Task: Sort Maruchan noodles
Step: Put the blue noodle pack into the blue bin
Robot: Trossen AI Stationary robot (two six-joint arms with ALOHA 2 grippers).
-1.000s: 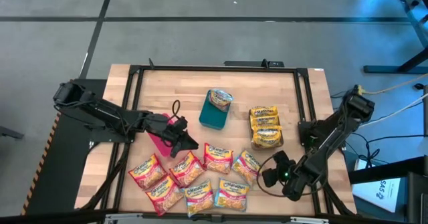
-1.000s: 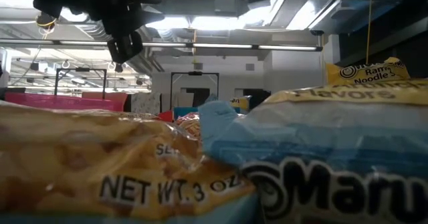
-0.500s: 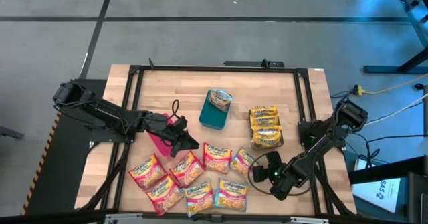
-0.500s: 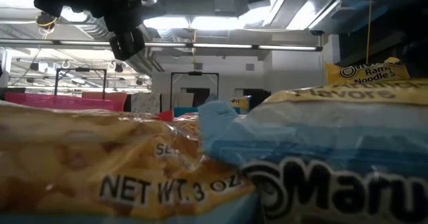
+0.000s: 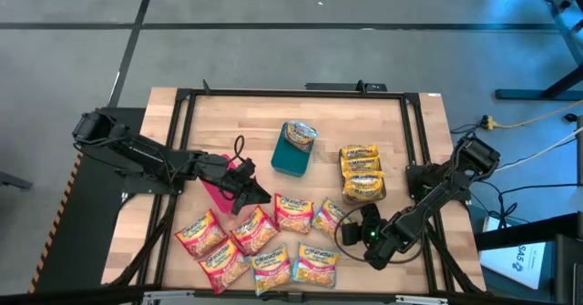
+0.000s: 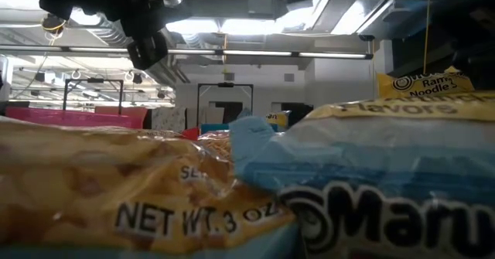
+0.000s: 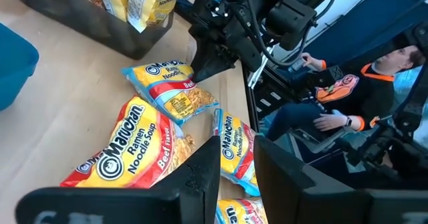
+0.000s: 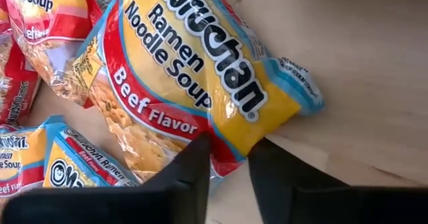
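Noodle packet (image 8: 200, 83) between right hand (image 8: 227, 158) fingers

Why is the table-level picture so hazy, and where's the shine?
Low view: the ramen packets sit against the lens, out of focus, with ceiling lights bright behind. Right wrist view: the beef packet is sharp, its wrapper glinting.

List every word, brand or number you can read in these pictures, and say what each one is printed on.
"Maruchan Ramen Noodle Soup Beef Flavor": yellow packet in front of the right gripper.
"Maruchan Ramen Noodle Soup Beef Flavor": packet in the left wrist view.
"NET WT. 3 OZ": yellow packet in the low view.
"Ramen Noodle": yellow packet behind.
Small print on all packets is too blurred to read.
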